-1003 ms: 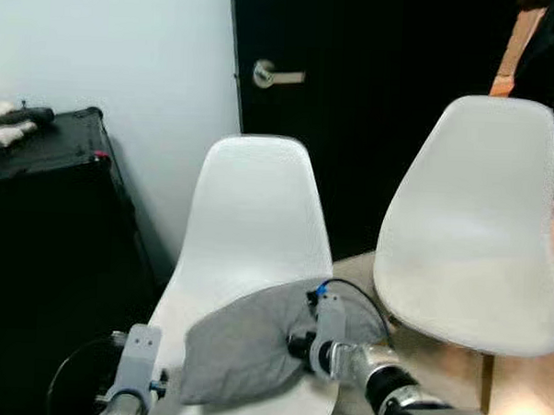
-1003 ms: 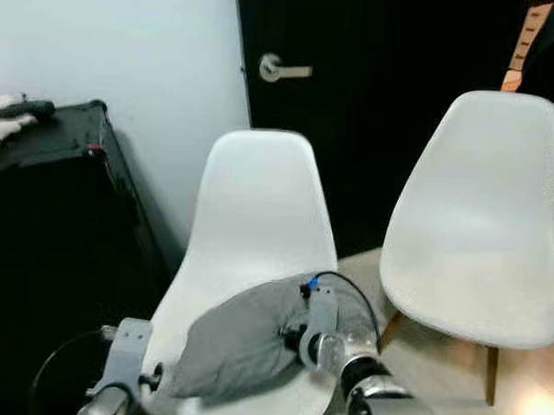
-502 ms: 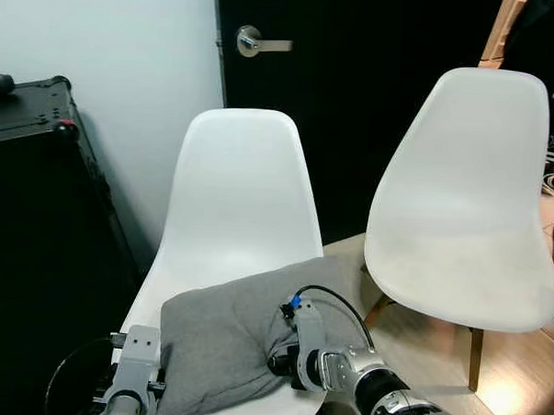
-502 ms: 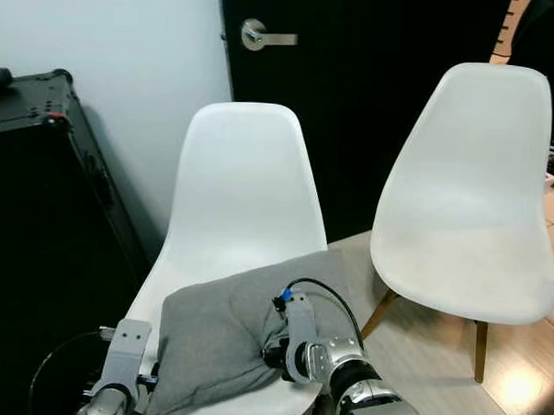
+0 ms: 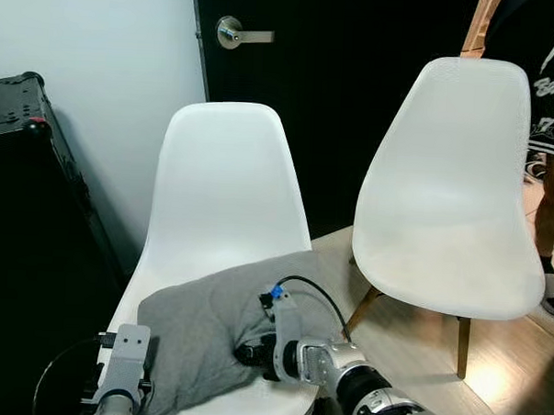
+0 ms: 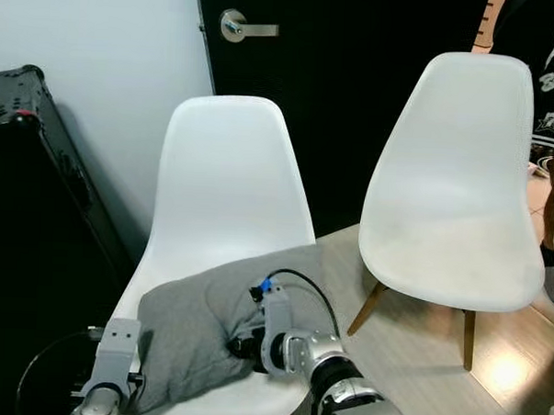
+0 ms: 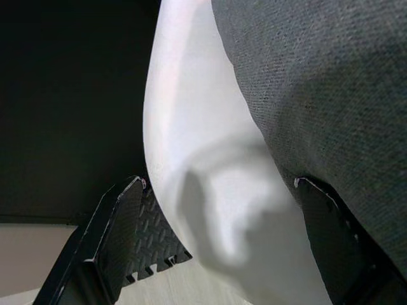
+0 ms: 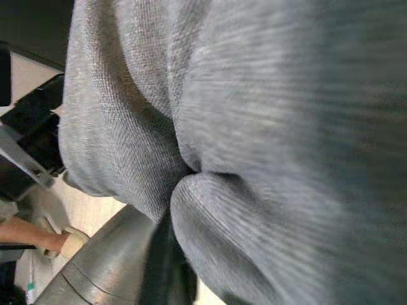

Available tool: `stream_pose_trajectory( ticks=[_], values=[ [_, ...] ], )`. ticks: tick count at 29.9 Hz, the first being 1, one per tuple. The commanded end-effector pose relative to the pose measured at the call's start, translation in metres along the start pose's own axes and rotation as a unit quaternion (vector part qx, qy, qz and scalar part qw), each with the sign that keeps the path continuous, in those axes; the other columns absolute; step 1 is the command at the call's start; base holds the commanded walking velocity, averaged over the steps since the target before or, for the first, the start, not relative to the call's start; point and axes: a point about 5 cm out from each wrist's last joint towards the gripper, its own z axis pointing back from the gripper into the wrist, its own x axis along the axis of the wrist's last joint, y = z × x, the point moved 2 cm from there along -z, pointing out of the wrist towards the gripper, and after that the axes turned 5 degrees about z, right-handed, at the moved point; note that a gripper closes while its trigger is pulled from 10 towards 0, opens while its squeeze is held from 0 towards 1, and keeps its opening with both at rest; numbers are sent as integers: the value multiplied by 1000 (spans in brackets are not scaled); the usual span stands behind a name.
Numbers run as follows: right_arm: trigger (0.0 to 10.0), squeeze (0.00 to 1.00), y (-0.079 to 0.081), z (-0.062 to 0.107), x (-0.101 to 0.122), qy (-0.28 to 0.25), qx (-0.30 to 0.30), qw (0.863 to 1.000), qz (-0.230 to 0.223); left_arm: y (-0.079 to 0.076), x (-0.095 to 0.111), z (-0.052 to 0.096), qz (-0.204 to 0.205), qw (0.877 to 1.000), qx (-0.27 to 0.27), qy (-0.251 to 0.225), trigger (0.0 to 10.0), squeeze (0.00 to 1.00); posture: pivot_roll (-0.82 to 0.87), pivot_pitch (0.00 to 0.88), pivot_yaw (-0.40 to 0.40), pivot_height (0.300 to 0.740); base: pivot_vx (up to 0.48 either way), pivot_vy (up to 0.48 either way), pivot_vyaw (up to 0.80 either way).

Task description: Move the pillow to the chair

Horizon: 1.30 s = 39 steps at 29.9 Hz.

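Note:
A grey pillow [image 5: 194, 328] lies on the seat of the left white chair [image 5: 227, 196]. My right gripper [image 5: 249, 351] is pressed into the pillow's right side, shut on a bunched fold of the grey fabric [image 8: 184, 171]. My left gripper [image 7: 219, 248] sits low at the seat's front left corner, open. Its fingers [image 7: 117, 235] stand wide apart, with the chair's white edge [image 7: 191, 159] between them.
A second white chair [image 5: 452, 206] stands to the right on the wood floor [image 5: 500, 373]. A black case [image 5: 19, 215] is close on the left. Behind are a black door with a lever handle [image 5: 234, 33] and a person's leg [image 5: 553, 197] at the far right.
The camera has shifted, so the scene sits further left. The pillow has sunk and spread across the seat, and my right gripper has moved with it toward the seat's middle.

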Motion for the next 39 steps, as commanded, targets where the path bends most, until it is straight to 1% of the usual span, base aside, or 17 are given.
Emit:
stream_pose_trajectory(
  ticks=[1,5,11,12,13,14,17,18,19,20,21,24,25,30,33,36,39],
  values=[
    [10000,1000,24,-11,7,-26,53,998,-2,-9,-1,1,-6,1000,-18,1,10000,0,-84,7,7,582,0,0,0],
    [10000,1000,23,-11,6,-26,51,998,-2,-9,-1,1,-7,1000,-18,1,10000,0,-84,7,7,582,0,0,0],
    [10000,1000,1,2,6,-28,17,999,-10,-9,-1,1,-10,1000,-14,0,10000,0,-89,6,11,582,0,0,0],
    [10000,1000,-15,13,7,-26,-2,1000,-4,-9,-1,1,-12,1000,-12,0,10000,0,-92,9,11,582,0,0,0],
    [10000,1000,-15,13,7,-26,-2,1000,-4,-9,-1,1,-12,1000,-12,0,10000,0,-92,9,11,582,0,0,0],
    [10000,1000,-42,41,11,-31,-13,999,1,-8,-1,1,-17,1000,-11,0,10000,0,-100,8,13,582,0,0,0],
    [10000,1000,-42,41,11,-31,-13,999,1,-8,-1,1,-17,1000,-11,0,10000,0,-100,8,13,582,0,0,0],
    [10000,1000,-50,51,13,-36,-5,999,1,-8,-1,1,-19,1000,-10,0,10000,0,-100,8,13,582,0,0,0],
    [10000,1000,-50,51,13,-36,-5,999,1,-8,-1,1,-19,1000,-10,0,10000,0,-100,8,13,582,0,0,0],
    [10000,710,-56,65,13,-46,17,999,3,-7,0,1,-20,1000,-8,-1,10000,0,-111,10,13,582,0,0,0],
    [10000,710,-60,73,13,-51,33,998,6,-7,1,0,-21,1000,-7,-2,10000,0,-110,10,12,582,0,0,0],
    [10000,710,-60,73,13,-51,33,998,6,-7,1,0,-21,1000,-7,-2,10000,0,-110,10,12,582,0,0,0],
    [10000,0,-62,82,11,-58,52,997,10,-6,2,0,-23,1000,-4,-4,10000,0,-109,9,11,582,0,0,0],
    [10000,0,-60,90,3,-54,88,994,20,-3,3,-1,-27,1000,2,-5,10000,0,-107,14,11,582,0,0,0],
    [10000,0,-50,109,-6,-76,171,982,34,10,2,-2,-36,999,24,-6,10000,0,-101,15,10,582,0,0,0],
    [10000,0,-50,122,0,-100,192,976,36,18,2,-2,-48,998,39,-7,10000,0,-100,16,11,582,0,0,0],
    [10000,0,-50,125,1,-104,197,974,36,20,2,-2,-51,998,42,-8,10000,0,-100,16,13,582,0,0,0]
  ],
)
